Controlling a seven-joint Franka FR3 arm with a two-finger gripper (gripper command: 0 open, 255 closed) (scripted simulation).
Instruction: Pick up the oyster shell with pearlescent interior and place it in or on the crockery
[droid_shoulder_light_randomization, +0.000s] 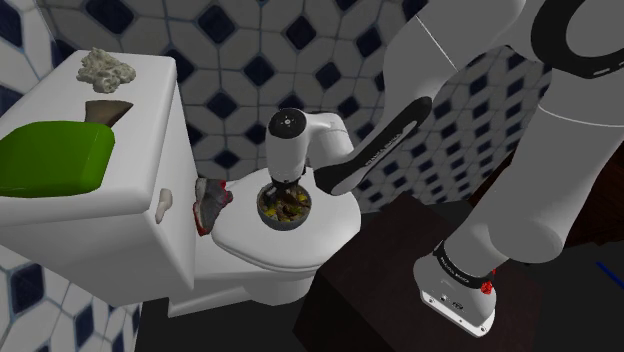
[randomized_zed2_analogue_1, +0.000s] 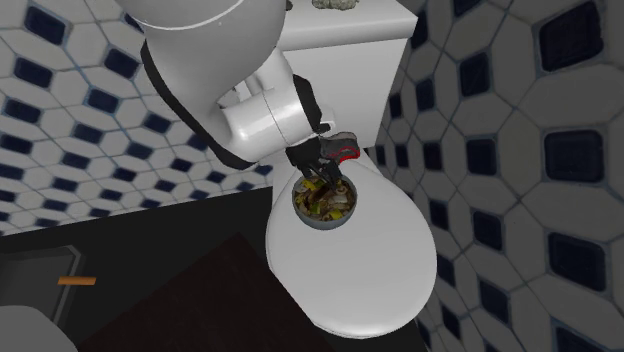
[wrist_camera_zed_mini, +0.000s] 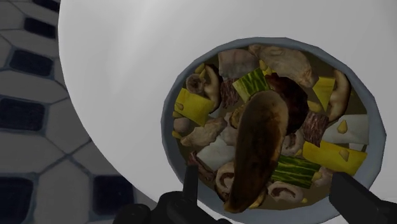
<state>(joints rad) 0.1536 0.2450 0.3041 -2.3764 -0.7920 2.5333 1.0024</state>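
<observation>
A long brown oyster shell (wrist_camera_zed_mini: 257, 149) lies on top of the food in a grey-rimmed bowl (wrist_camera_zed_mini: 167, 137). The bowl (droid_shoulder_light_randomization: 290, 226) stands on the white toilet lid (droid_shoulder_light_randomization: 330, 235), near the tank end. My gripper (wrist_camera_zed_mini: 273, 194) hangs straight above the bowl (randomized_zed2_analogue_1: 322, 226) and is open. Its fingers (wrist_camera_zed_mini: 191, 184) stand on either side of the shell and do not touch it. In the shoulder view the gripper (droid_shoulder_light_randomization: 283, 195) points down into the bowl, and in the second exterior view the gripper (randomized_zed2_analogue_1: 325, 178) sits just over the food.
On the tank top (droid_shoulder_light_randomization: 150, 150) are a green cushion-like block (droid_shoulder_light_randomization: 50, 155), a brown wedge (droid_shoulder_light_randomization: 105, 112) and a pale lumpy object (droid_shoulder_light_randomization: 106, 67). A red and grey item (droid_shoulder_light_randomization: 212, 200) lies behind the lid. The dark stand (droid_shoulder_light_randomization: 400, 270) is beside the toilet. Tiled walls surround it.
</observation>
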